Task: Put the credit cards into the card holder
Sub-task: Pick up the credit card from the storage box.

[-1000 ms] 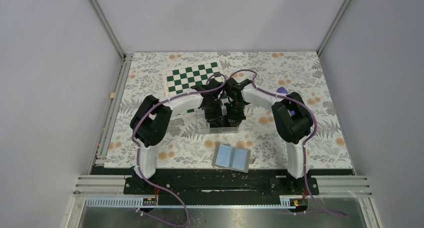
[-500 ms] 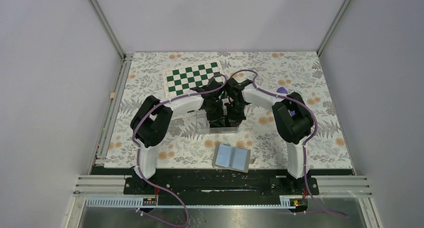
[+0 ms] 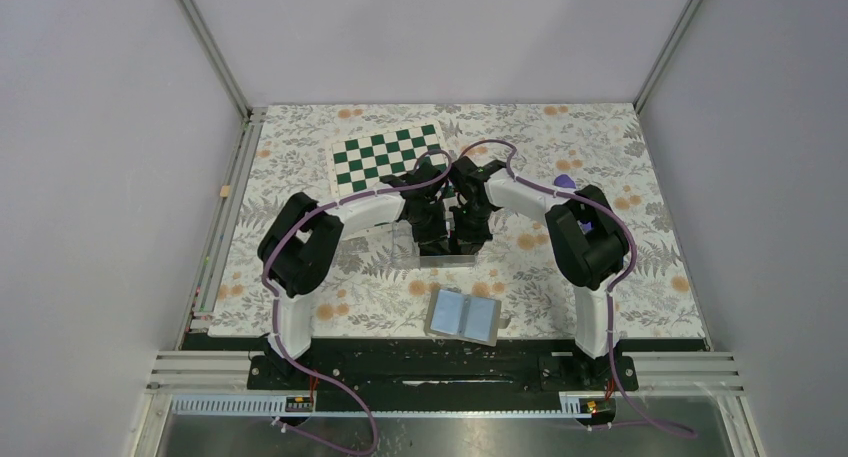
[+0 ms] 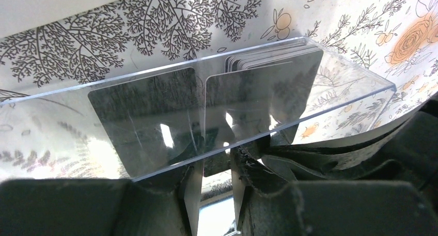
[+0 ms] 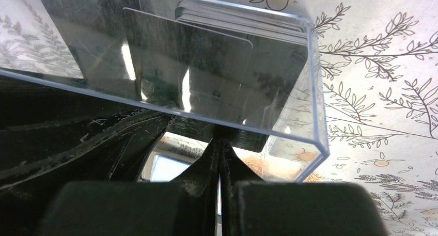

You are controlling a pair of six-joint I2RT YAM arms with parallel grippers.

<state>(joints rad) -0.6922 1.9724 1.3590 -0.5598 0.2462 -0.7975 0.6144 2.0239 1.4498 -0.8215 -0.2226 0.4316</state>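
Working over the floral table point(image 3: 620, 267), both arms meeting at the clear card holder point(image 4: 62, 122) mid-table, black credit cards point(image 4: 258, 101) standing upright inside it, my left pincer point(image 4: 214, 169) slightly spread beside its wall, my right pincer point(image 5: 219, 148) pressed together.

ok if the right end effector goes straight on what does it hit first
Probably the near wall of the clear card holder, ahead of the right end effector; credit cards stand behind it.

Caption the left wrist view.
Thin black rectangular cards stand inside the clear acrylic box, just beyond the left end effector.
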